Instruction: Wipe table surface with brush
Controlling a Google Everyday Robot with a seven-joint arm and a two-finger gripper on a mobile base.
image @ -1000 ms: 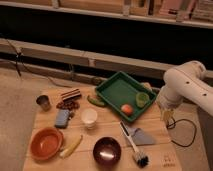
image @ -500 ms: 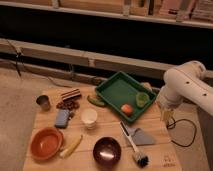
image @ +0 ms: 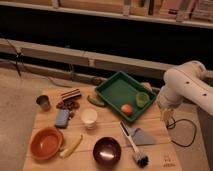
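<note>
The slim brush with a thin white handle and black-bristled head (image: 131, 142) lies flat on the light tan wooden plank worktop (image: 159, 145) near its front right corner. Its handle crosses the flat grey cloth (image: 143, 136). A dark round bowl (image: 106, 151) sits just beside it. The gripper (image: 166, 115) hangs at the right edge, apart from the brush; whether it is open or closed cannot be told.
</note>
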